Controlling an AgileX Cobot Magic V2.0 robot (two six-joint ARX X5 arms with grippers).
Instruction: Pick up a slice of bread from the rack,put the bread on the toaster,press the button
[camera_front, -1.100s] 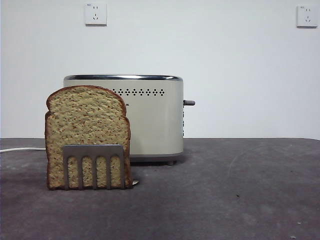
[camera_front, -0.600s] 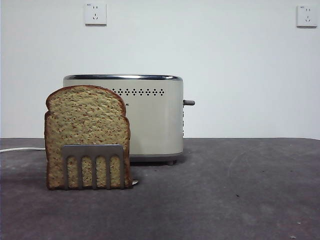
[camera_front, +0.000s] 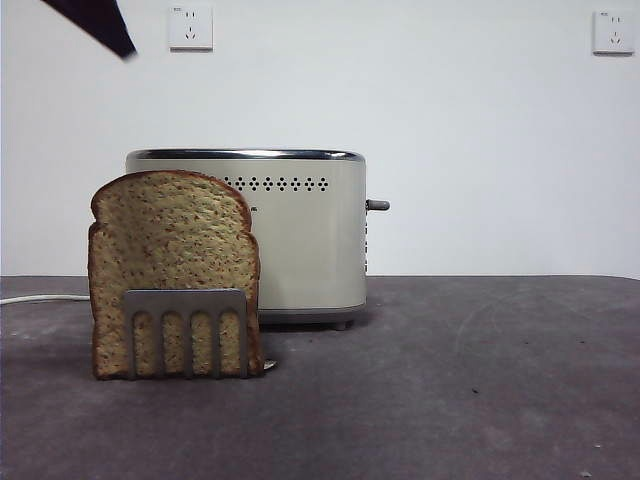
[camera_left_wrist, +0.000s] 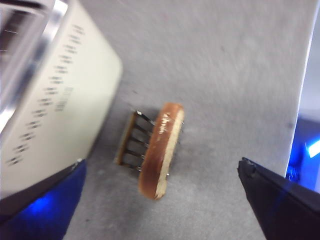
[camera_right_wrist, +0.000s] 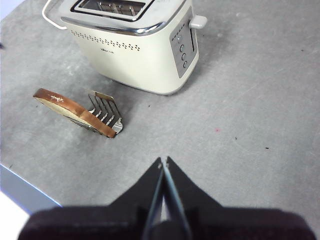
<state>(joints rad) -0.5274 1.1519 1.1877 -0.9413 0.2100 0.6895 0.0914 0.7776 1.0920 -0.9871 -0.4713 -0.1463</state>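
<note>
Item: slice of bread (camera_front: 172, 262), upright in the rack (camera_front: 187, 331) on the table (camera_front: 450, 400), nearest the front view; long axis runs parallel to the toaster (camera_front: 300, 235) just behind it. My left claw (camera_left_wrist: 160, 200), spread wide and empty, sits above the crust, the nearer arm. My right claw (camera_right_wrist: 163, 165), pressed together, waits well apart.

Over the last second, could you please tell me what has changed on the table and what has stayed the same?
A black arm tip has come into the front view at the top left corner; it is probably the left hand, which hangs open above the slice of bread. Nothing was taken hold of. The bread stays in the rack, the toaster has not moved, and the right hand waits shut.
</note>
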